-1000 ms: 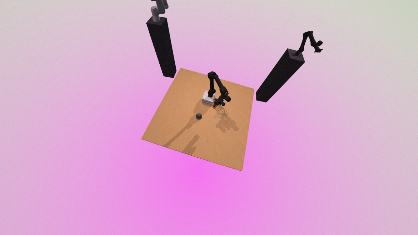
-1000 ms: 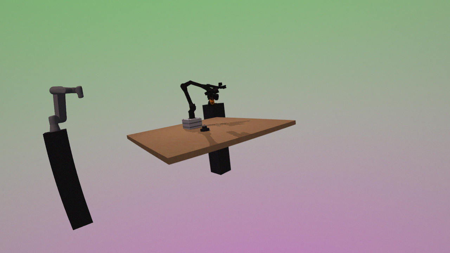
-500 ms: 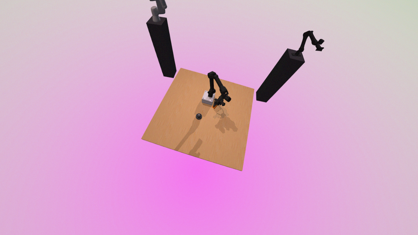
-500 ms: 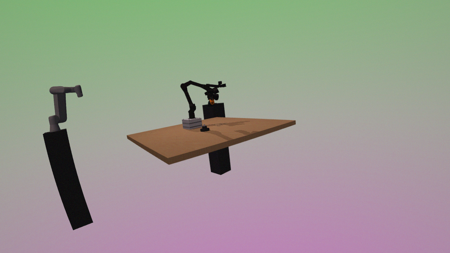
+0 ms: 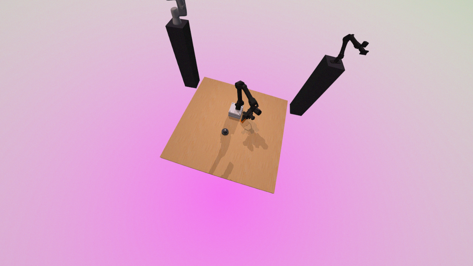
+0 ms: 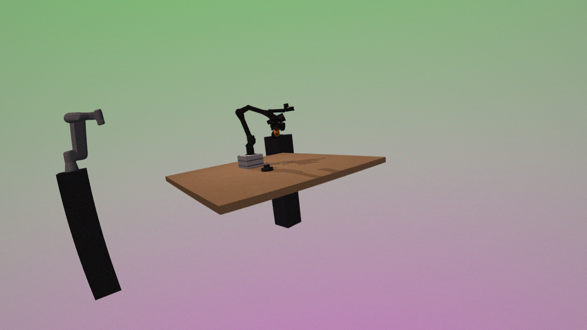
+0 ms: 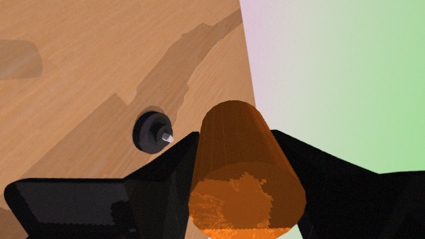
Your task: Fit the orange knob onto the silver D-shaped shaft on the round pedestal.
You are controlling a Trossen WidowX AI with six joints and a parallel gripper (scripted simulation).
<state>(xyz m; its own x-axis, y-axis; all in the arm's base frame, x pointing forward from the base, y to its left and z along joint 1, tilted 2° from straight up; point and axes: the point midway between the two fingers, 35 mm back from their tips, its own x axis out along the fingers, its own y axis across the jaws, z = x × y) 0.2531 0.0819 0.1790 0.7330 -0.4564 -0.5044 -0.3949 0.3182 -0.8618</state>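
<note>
The orange knob [image 5: 242, 121] [image 6: 276, 133] [image 7: 246, 199] is held above the table. My gripper [image 5: 243, 120] [image 6: 275, 133] [image 7: 234, 137] is shut on it, with one black finger on each side in the wrist view. The knob's hole and its flat side cannot be made out. The dark round pedestal [image 5: 224, 132] [image 6: 266, 168] [image 7: 144, 143] stands on the table, apart from the knob and lower down. Its silver shaft [image 7: 168, 137] points up and shows just beyond the left finger in the wrist view. The shaft's flat side is not clear.
The wooden table [image 5: 188, 132] [image 6: 205, 184] [image 7: 83, 50] carries my arm's pale base block [image 5: 234, 114] [image 6: 249, 161] near the pedestal. A grey arm [image 5: 175, 16] [image 6: 78, 137] and another black arm [image 5: 345, 41] stand on tall black pillars [image 5: 182, 56] [image 6: 85, 233] beyond the table. Arm shadows cross the wood.
</note>
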